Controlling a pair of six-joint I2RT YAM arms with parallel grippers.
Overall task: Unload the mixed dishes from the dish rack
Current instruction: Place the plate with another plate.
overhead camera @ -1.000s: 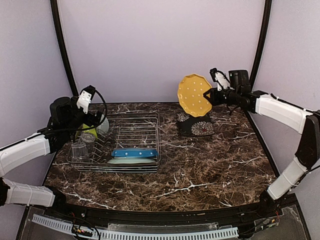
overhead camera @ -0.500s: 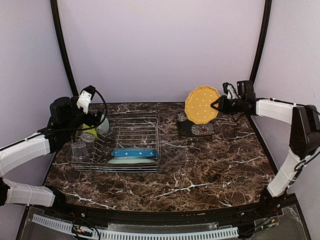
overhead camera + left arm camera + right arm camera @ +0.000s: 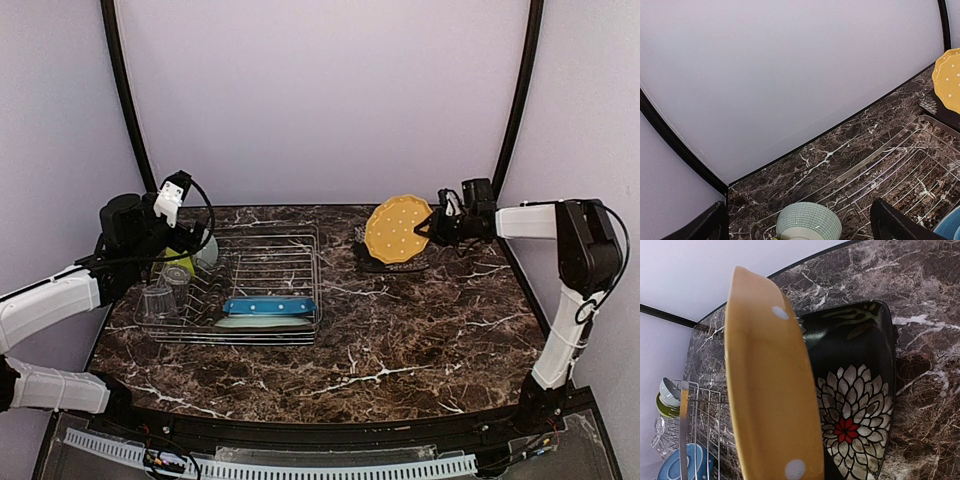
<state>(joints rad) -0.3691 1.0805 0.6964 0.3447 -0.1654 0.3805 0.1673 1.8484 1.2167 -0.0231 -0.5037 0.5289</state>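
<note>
The right gripper (image 3: 432, 226) is clamped on the right rim of the yellow dotted plate (image 3: 398, 230), holding it on edge and tilted, its face towards the near edge; the plate hangs over the black square plate (image 3: 372, 262), which lies flat by the back edge of the tabletop (image 3: 400, 350), right of centre; whether the yellow rim touches the black plate cannot be told. From the right wrist the yellow plate shows edge-on, with the black plate's flower pattern behind it. The right arm rises from the near right corner, bends at a high elbow by the right edge, and runs its forearm level and leftwards along the back edge.

The left gripper (image 3: 799, 212) hangs with its fingers (image 3: 707, 225) spread wide and nothing between them, above the back left corner of the dish rack (image 3: 270, 232); its forearm comes in from the left edge, slanting up, gripper pointing nearly level.

The rack sits on the left half of the tabletop; in it are two plates, the blue dotted plate (image 3: 268, 306) and the pale-green plate (image 3: 262, 322) just in front of it, along the rack's near side; two clear glasses (image 3: 157, 300) at its left end; two bowls at its back left corner, the yellow-green bowl (image 3: 180, 262) and the pale-green bowl (image 3: 207, 248). Four plates in all, two glasses, two bowls.
</note>
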